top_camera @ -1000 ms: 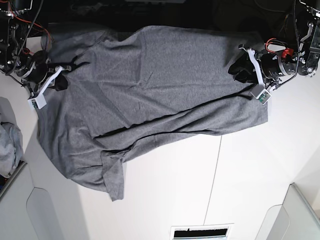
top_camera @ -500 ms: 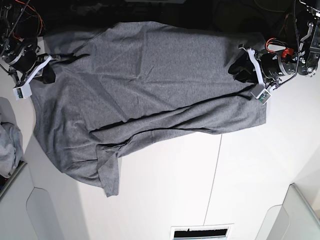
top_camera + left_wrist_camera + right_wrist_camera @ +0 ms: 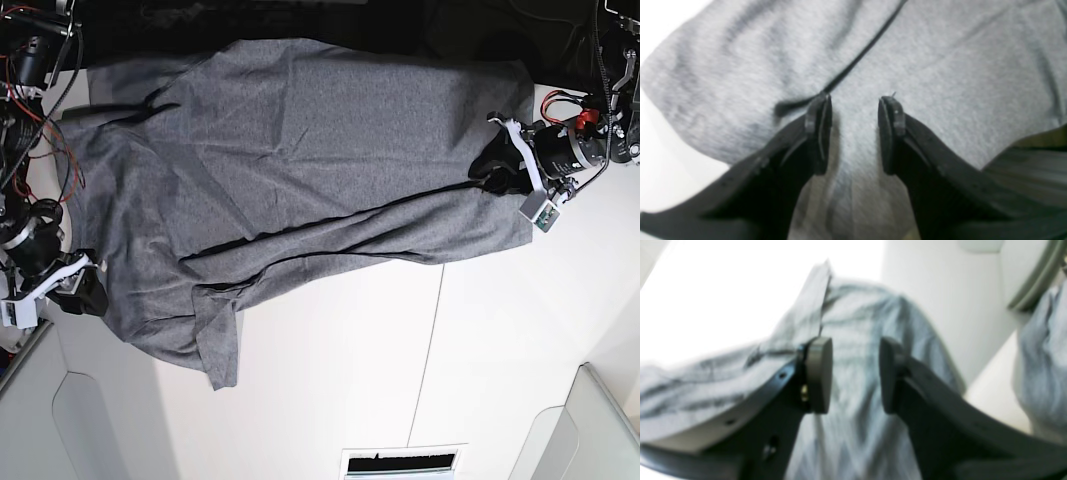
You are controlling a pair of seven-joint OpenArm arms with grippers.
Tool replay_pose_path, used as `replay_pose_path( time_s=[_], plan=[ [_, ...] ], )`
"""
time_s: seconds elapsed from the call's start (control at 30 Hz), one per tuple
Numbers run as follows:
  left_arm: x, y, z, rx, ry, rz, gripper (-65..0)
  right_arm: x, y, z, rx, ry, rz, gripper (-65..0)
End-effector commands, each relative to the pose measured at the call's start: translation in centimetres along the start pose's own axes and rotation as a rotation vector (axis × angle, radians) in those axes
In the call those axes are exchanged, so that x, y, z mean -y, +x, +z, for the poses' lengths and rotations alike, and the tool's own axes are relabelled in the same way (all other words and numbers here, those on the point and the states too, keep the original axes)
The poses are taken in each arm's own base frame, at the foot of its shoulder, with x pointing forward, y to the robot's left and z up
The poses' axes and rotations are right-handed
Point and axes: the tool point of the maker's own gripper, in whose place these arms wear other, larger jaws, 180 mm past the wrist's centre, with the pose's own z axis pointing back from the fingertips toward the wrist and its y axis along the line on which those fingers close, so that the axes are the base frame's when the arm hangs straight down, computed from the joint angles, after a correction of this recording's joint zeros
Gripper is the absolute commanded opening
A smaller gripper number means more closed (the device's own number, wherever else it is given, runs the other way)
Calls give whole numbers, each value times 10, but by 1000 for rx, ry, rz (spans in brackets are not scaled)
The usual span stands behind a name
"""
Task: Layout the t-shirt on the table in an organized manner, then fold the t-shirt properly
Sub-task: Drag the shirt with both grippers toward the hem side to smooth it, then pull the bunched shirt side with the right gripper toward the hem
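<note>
Between both tools, t-shirt [image 3: 300,160] spread on table [image 3: 400,370]; tools parted

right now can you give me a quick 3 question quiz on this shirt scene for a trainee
1. True or false: the t-shirt lies flat with no fold.
2. Which gripper sits over the shirt: A left gripper, B right gripper, C neither?
3. Fill in: the right gripper's jaws are ____.

Key: 1 false, a long fold crosses it. 2 A. 3 open, with nothing between them.
</note>
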Motion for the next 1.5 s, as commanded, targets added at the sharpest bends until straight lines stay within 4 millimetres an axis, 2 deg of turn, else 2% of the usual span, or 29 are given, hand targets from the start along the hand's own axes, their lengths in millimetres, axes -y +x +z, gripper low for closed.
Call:
replay_pose_path(
  time_s=[0.0, 0.07, 0.17, 0.23, 0.3, 0.4, 0.5, 0.63, 0.73, 0.87, 0.93, 1.07, 1.27, 1.3, 1.47],
  plan=[
    [-8, 20, 5, 52, 12, -21, -394, -3, 24, -9, 64, 6, -10, -408],
    [-13, 26, 5, 56, 29, -38, -394, -8, 25, -29, 73, 11, -66, -408],
    [-24, 32, 6, 60, 79, -37, -394, -24, 15, -61, 41, 38, -151, -408],
    [-28, 35, 6, 65, 91, -34, -394, -38, 2, -82, -7, 58, -202, -378],
    [-29, 36, 6, 67, 96, -31, -394, -43, -16, -101, -57, 29, -237, -331],
    [-29, 36, 6, 66, 96, -32, -394, -45, -40, -118, -115, -17, -279, -327],
    [-29, 35, 6, 59, 96, -31, -394, -56, -49, -124, -143, 16, -294, -327],
    [-28, 31, 6, 36, 91, -33, -394, -67, -45, -128, -136, 43, -293, -329],
    [-4, 31, 2, 31, -6, -51, -394, -78, -41, -131, -127, 73, -299, -329],
    [17, 37, -5, 55, -58, -56, -394, -88, -40, -135, -127, 89, -297, -329],
    [26, 38, -11, 70, -72, -42, -394, -90, -41, -135, -131, 90, -295, -329],
    [38, 40, -19, 91, -91, -16, -394, -81, -47, -135, -157, 35, -274, -329],
    [43, 42, -21, 105, -103, 1, -394, -81, -55, -135, -183, 21, -262, -330],
    [44, 43, -21, 109, -107, 5, -394, -83, -55, -136, -183, 25, -263, -340],
    [47, 46, -21, 126, -126, 30, -394, -99, -54, -141, -169, 49, -275, -481]
  ],
)
